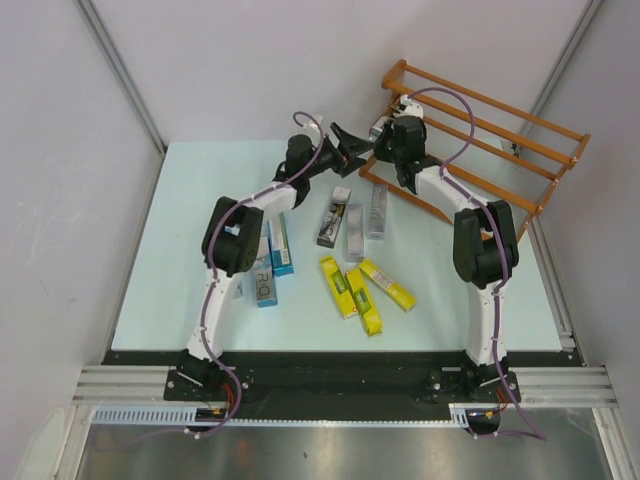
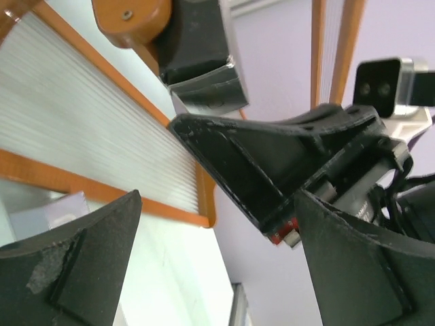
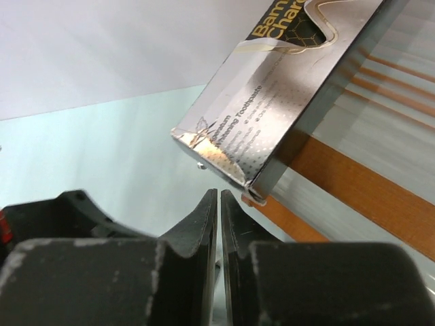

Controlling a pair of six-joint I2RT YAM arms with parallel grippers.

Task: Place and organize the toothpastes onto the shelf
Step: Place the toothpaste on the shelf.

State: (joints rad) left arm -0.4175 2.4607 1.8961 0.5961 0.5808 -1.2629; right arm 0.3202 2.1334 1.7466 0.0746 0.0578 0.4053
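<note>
A silver-grey toothpaste carton [image 3: 272, 102] with gold lettering lies on the rails of the orange-brown shelf [image 3: 353, 183], its near corner just beyond my right gripper [image 3: 219, 195]. That gripper is shut with nothing between its fingers. It sits at the shelf's [image 1: 480, 98] left end. My left gripper [image 1: 353, 148] hovers beside it, open and empty. In the left wrist view, the left gripper [image 2: 217, 265] faces the right gripper's black body [image 2: 272, 163] and a shelf rail [image 2: 102, 190]. On the table lie three silver cartons [image 1: 354, 230], three yellow ones [image 1: 363, 300] and blue ones [image 1: 282, 245].
The shelf stands at the table's far right corner, against the wall. The blue cartons lie under the left arm's forearm [image 1: 240, 235]. The yellow cartons lie between the two arms. The table's near edge [image 1: 330, 350] runs just in front of the arm bases.
</note>
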